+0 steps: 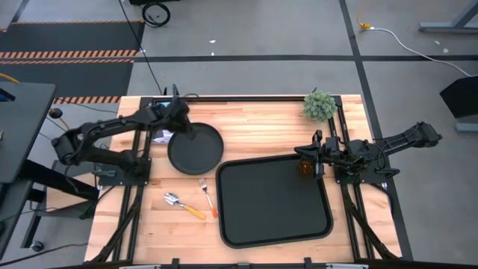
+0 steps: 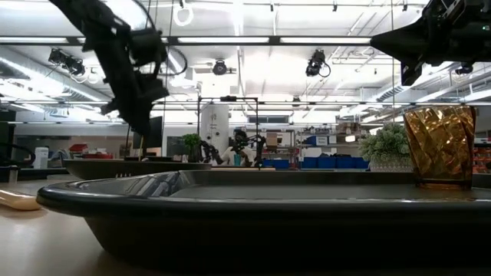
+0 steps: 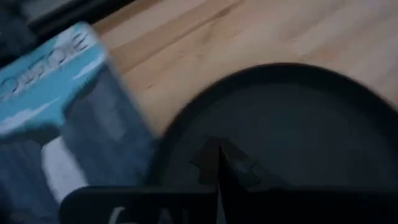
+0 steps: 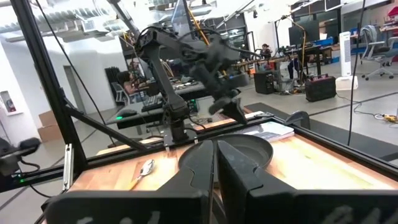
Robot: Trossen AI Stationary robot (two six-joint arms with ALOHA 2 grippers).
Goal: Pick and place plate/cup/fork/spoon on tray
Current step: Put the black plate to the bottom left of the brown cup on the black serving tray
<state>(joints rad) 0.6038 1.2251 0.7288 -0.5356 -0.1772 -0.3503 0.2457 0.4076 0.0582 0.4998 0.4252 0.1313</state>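
Hovering at the plate [image 1: 196,149]'s far rim on the counter [image 1: 261,127], the left gripper [image 1: 181,127] was pinched together, empty; it needed opening before straddling that rim. The right gripper [image 1: 320,153] was together too.

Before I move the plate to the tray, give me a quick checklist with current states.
1. Left pincer shut at the plate's rim: ok; a firm grip on it: not yet.
2. Cup already on the tray, near its right edge: ok.
3. Bare tray floor left for the plate: ok.
4. Fork and spoon on the table in front of the plate, left of the tray, apart from both: ok, but near the sweep path.
5. Right pincer shut and lifted above the cup: ok.
6. Blue booklet beside the plate, clear of it: cannot tell.
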